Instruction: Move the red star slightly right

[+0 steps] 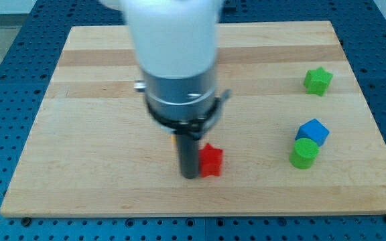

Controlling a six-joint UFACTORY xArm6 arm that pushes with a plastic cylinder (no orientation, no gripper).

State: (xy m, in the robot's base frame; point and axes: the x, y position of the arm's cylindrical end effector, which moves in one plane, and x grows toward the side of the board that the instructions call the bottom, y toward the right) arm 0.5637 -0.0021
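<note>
The red star (212, 161) lies on the wooden board (79, 147) near the view's bottom, a little right of centre. My tip (189, 177) stands right against the star's left side, touching it or nearly so. The dark rod rises from the tip into the arm's wide grey and white body, which hides the board behind it. A small orange bit (174, 140) shows just left of the rod; its shape is hidden.
A green star (317, 81) lies at the view's upper right. A blue cube (313, 131) sits at the right, with a green cylinder (304, 153) touching its lower left. The board's edges end on a blue perforated table.
</note>
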